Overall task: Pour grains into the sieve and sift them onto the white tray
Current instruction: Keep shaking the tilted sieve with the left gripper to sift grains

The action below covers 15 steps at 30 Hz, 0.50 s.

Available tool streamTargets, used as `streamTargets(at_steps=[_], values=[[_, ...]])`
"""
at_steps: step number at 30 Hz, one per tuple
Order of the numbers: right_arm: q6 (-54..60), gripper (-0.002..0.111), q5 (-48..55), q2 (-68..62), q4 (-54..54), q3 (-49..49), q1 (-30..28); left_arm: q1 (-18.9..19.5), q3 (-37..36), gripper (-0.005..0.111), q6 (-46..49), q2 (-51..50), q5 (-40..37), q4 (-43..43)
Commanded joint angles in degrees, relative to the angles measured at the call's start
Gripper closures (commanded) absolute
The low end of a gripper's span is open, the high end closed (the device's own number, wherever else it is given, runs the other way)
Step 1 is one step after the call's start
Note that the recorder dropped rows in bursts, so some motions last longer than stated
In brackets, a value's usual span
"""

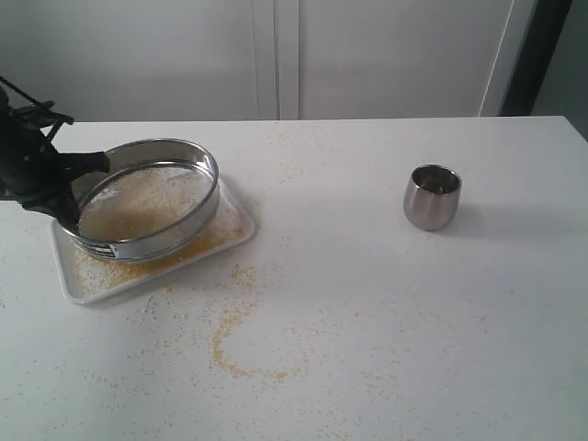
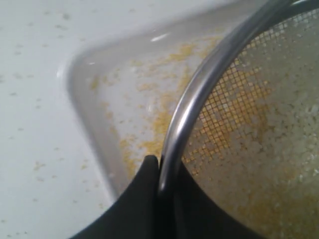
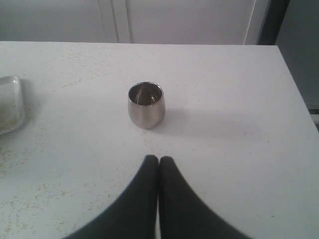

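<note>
While the left pincer (image 2: 159,167) clamps the rim of the sieve (image 1: 152,197), the ring hangs slightly tilted over the white tray (image 1: 244,226), at the left of the worktop (image 1: 386,322). Grains (image 1: 138,207): pale coarse bits on the mesh, yellow meal on the tray below, some strewn across the worktop. Step, by my reading: sifting, well along. Next move calls for short, level shakes kept inside the tray's rim. Farther right, steel cup (image 1: 432,196) upright, well apart. Right pincer (image 3: 159,164) closed, empty, short of the cup.
</note>
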<state>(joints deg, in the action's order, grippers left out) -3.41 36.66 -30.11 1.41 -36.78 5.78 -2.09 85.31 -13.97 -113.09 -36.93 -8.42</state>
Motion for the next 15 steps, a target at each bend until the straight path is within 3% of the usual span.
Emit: streamTargets(at_steps=[1,3,4,7,9,13,15], values=[[-0.22,0.108,-0.48,0.26,0.18,0.22,-0.43,-1.46,0.03,0.107,5.36,1.14,0.4,-8.09],[-0.22,0.108,-0.48,0.26,0.18,0.22,-0.43,-3.94,0.03,0.107,10.29,1.14,2.4,-6.71],[-0.22,0.108,-0.48,0.26,0.18,0.22,-0.43,-4.35,0.03,0.107,8.42,1.14,2.88,-3.74],[-0.22,0.108,-0.48,0.26,0.18,0.22,-0.43,-3.13,0.03,0.107,-4.6,1.14,1.9,5.98],[-0.22,0.108,-0.48,0.26,0.3,0.22,-0.43,-2.33,0.03,0.107,-10.73,1.14,0.13,7.02],[-0.22,0.108,-0.59,0.26,0.22,0.22,-0.43,-6.51,0.03,0.107,-1.87,1.14,1.09,1.38],[-0.22,0.108,-0.59,0.26,0.22,0.22,-0.43,-8.01,0.03,0.107,0.46,1.14,3.08,6.74]])
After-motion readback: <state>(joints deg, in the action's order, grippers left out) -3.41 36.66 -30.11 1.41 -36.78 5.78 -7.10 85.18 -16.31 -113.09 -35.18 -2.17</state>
